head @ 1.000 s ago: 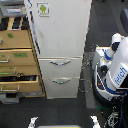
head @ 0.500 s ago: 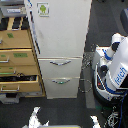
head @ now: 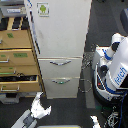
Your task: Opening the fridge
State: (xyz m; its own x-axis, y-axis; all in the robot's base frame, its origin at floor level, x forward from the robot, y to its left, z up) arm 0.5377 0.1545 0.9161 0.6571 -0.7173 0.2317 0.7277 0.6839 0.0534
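The tool was low in the exterior view, near the bottom edge and toward the exterior view's left. It was white and pointed upward, with its arm going down out of the frame. Its fingers seemed a little apart, but the picture was too blurred to be sure. The tool was touching nothing and held nothing visible.

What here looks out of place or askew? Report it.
The fridge itself looks fine: its door and both lower drawers sit flush. The oddity is beside it, at the exterior view's left: the wooden cabinet has drawers pulled out by uneven amounts. The pincer hangs low, short of the fridge.
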